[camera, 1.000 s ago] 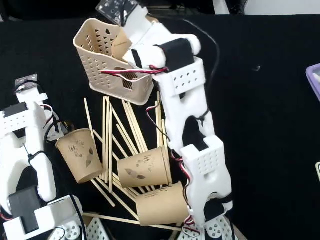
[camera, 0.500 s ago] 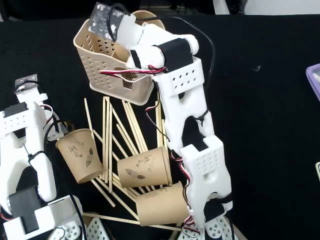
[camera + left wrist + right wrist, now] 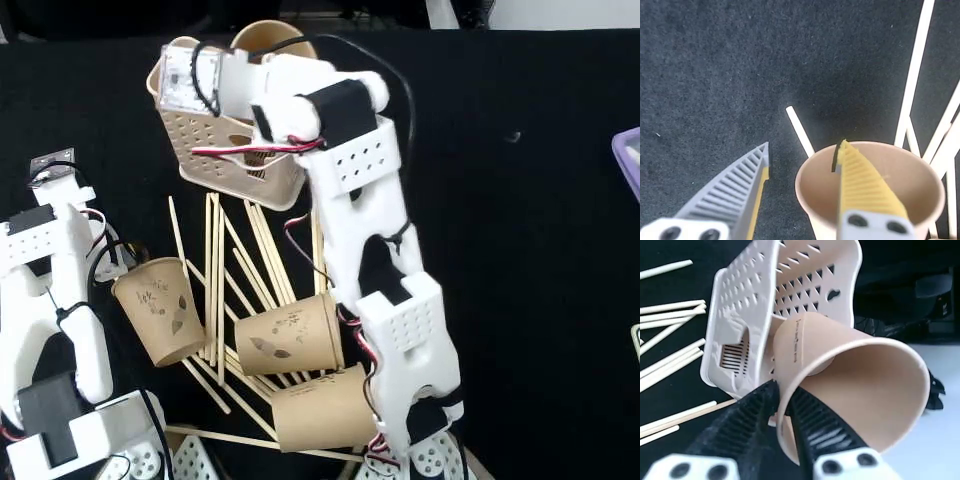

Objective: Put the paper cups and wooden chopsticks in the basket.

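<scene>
My right end effector (image 3: pixel 782 390) clamps a cup (image 3: pixel 850 385) at the basket (image 3: pixel 790 285) rim; let go tilted, it could roll outside. Left end effector (image 3: pixel 804 144): apart.

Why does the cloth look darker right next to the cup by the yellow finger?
Left wrist view: that darker patch of cloth beside the paper cup looks like shadow, likely from the left gripper; right wrist view: the gripped cup is shaded inside.
</scene>
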Action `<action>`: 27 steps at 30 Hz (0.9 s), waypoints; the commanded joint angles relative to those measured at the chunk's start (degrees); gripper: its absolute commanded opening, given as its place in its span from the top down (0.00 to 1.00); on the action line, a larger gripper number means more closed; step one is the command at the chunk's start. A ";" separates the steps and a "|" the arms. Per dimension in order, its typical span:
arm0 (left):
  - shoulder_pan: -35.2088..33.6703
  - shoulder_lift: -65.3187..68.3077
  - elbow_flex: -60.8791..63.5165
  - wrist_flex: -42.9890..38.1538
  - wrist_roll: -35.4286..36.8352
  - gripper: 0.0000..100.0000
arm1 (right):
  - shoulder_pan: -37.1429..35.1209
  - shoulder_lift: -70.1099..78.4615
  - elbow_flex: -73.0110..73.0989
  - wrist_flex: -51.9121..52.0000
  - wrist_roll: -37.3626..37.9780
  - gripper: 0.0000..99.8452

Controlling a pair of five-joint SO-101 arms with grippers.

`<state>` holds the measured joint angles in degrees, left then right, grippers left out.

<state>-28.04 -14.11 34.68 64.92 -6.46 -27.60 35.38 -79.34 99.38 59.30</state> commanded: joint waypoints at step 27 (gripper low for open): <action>0.40 -2.20 -0.40 -0.35 0.35 0.78 | 3.16 -15.16 15.60 -1.05 0.44 0.99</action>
<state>-28.04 -14.11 34.68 64.92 -6.46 -25.85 23.34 -63.52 99.30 59.65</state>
